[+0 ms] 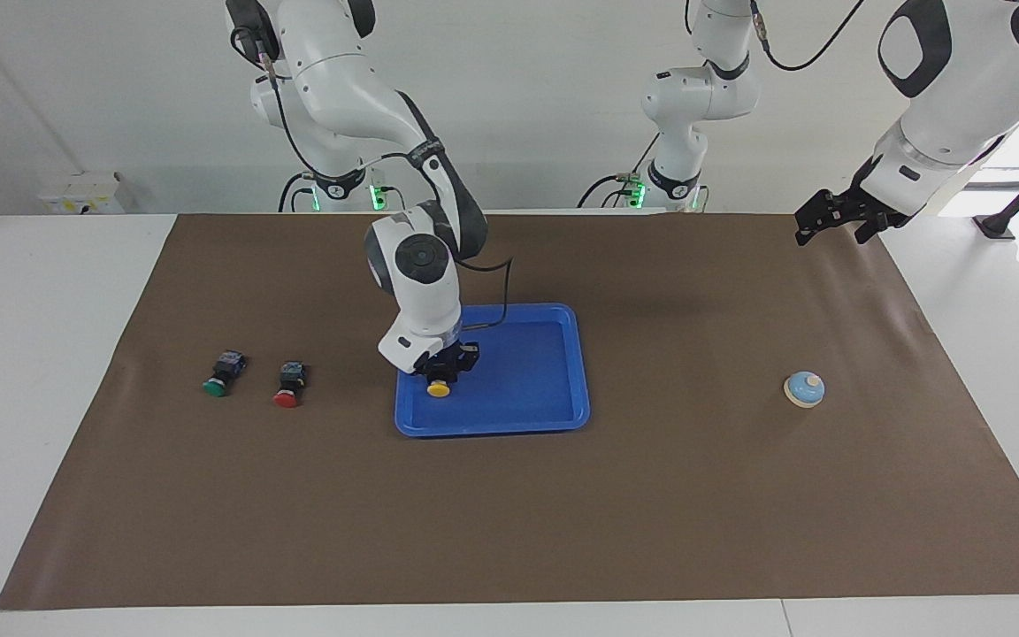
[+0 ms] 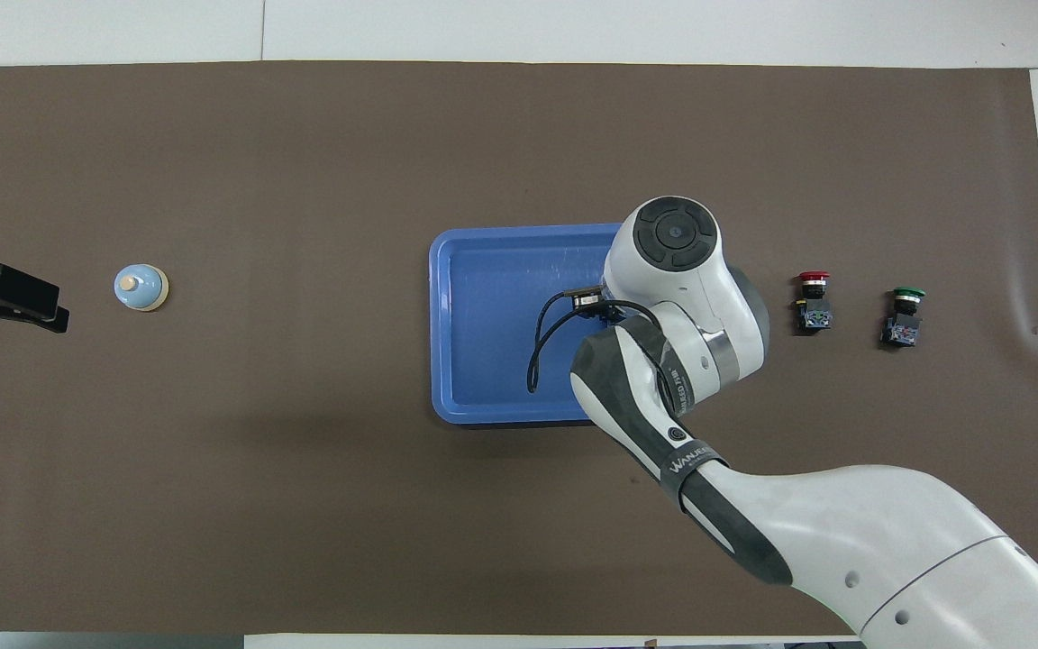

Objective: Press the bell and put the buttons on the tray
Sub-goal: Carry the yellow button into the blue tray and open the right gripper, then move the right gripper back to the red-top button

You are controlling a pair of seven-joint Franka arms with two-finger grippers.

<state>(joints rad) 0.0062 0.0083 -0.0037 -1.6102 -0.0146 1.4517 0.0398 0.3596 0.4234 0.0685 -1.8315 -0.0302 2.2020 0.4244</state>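
The right gripper [image 1: 440, 372] is low in the flat bright blue plastic tray [image 1: 554, 363], at the yellow-capped black push-button [image 1: 439, 388]; whether it grips or has released, I cannot tell. If lifted before the jaws clear, the button could drag or tip

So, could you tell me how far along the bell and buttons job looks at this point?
Nothing shows whether the bell has been pressed. In hand: the right gripper is low inside the tray at the yellow button; whether it has let go is unclear. Left: the red button and green button sit on the mat toward the right arm's end. The left gripper waits open.
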